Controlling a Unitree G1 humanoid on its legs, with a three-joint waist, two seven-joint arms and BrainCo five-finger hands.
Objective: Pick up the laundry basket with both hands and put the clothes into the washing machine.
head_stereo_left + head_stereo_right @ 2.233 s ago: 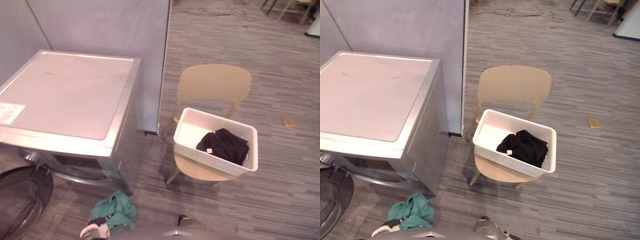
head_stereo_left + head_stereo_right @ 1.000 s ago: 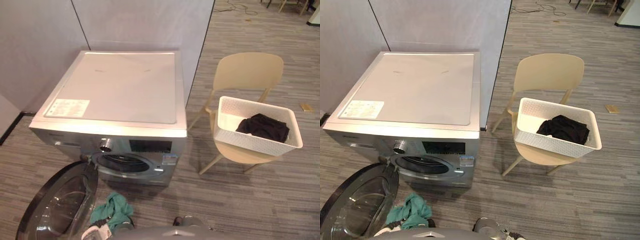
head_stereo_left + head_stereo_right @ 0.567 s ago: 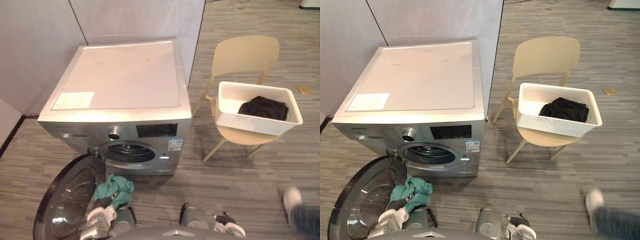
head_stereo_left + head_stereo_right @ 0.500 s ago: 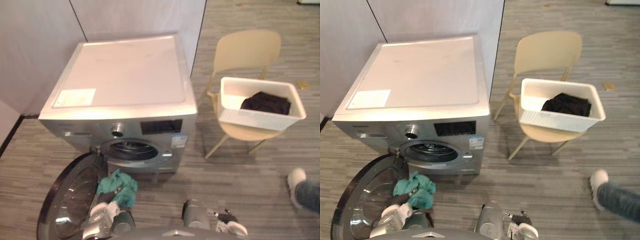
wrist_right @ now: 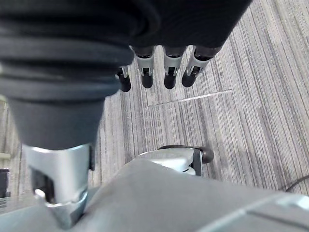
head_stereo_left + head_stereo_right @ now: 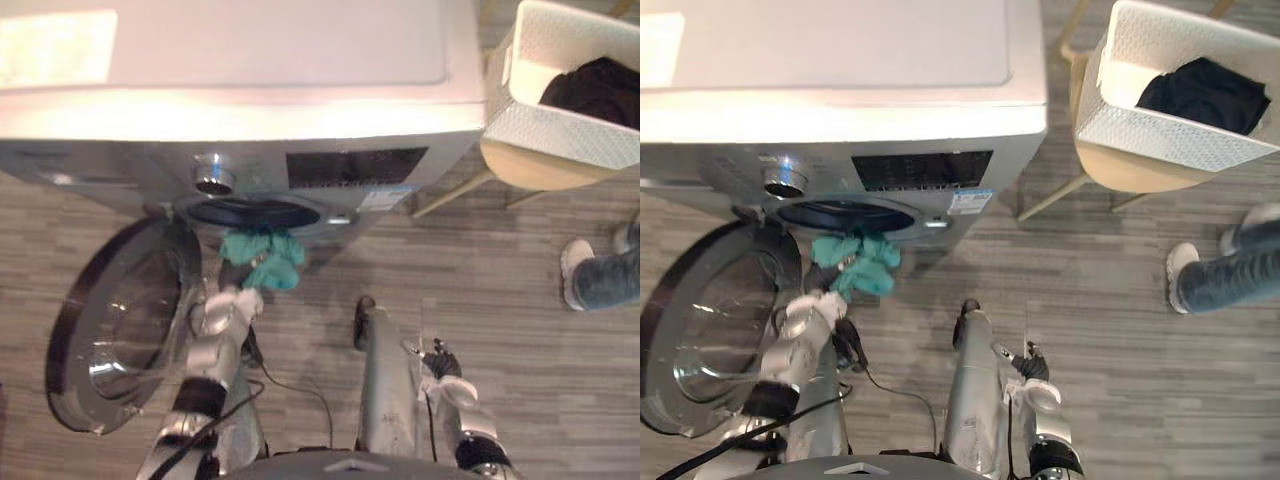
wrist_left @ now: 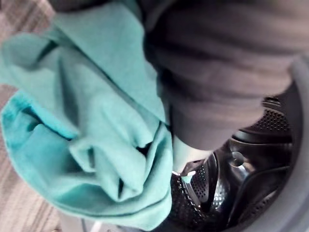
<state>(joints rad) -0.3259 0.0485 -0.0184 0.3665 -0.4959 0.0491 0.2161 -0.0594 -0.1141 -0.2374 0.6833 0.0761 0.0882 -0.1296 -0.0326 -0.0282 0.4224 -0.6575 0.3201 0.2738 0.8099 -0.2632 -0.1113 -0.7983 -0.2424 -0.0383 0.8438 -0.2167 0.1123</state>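
This looks like an office or test space rather than a home laundry room. The floor [image 6: 1110, 330] is grey striped carpet laid in tiles, and a seam [image 5: 193, 96] between two tiles shows in the right wrist view. A silver front-loading washing machine [image 6: 250, 110] stands directly on that carpet with its round door [image 6: 115, 320] swung open. No tiled or wet-room surface shows around it. Just beside the machine, a pale beige plastic chair [image 6: 525, 165] carries a white perforated laundry basket [image 6: 555, 125] with dark clothes [image 6: 600, 90] in it. A person's leg in blue jeans [image 6: 610, 280], with a white shoe [image 6: 576, 270], is on the carpet near the chair.
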